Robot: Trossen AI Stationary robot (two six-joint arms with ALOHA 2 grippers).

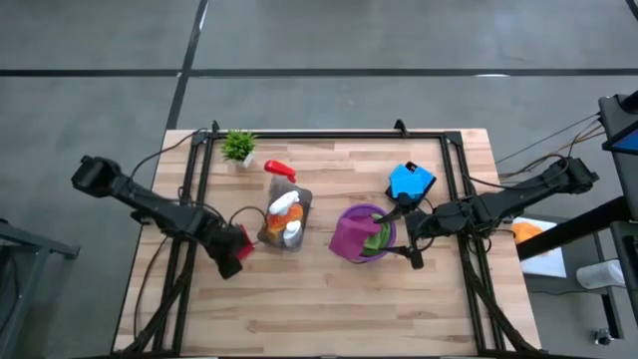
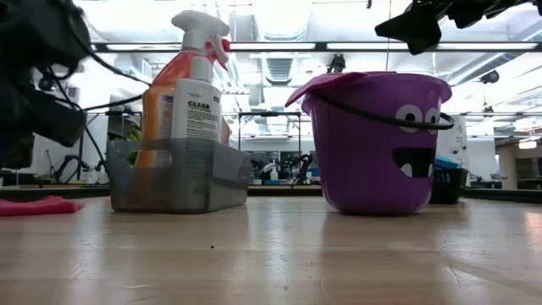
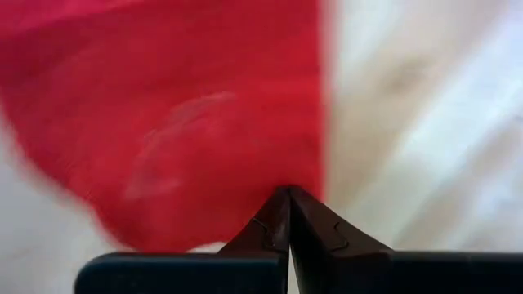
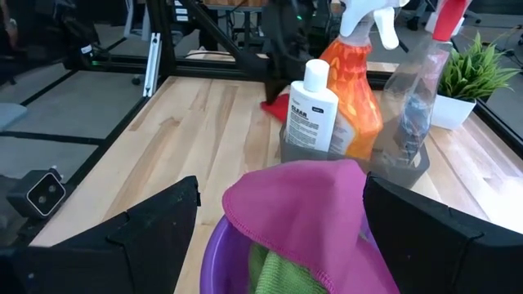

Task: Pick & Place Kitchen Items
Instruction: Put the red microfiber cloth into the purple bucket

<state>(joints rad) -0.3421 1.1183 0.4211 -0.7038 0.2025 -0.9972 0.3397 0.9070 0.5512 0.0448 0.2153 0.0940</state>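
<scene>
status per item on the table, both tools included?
left tool: shut on red cloth, at table level.
right tool: open, above purple bucket.
magenta cloth: draped over bucket rim.
green cloth: inside bucket.
orange spray bottle: upright in grey bin.
blue sponges: in black basket, untouched.
potted plant: upright.

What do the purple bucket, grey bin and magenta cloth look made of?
Purple bucket: likely glossy moulded plastic; smooth walls catch light, printed face.
Grey bin: probably translucent plastic; bottles show dimly through its walls.
Magenta cloth: soft woven fabric, maybe microfibre; stitched hem, drapes over the bucket's rim.
</scene>
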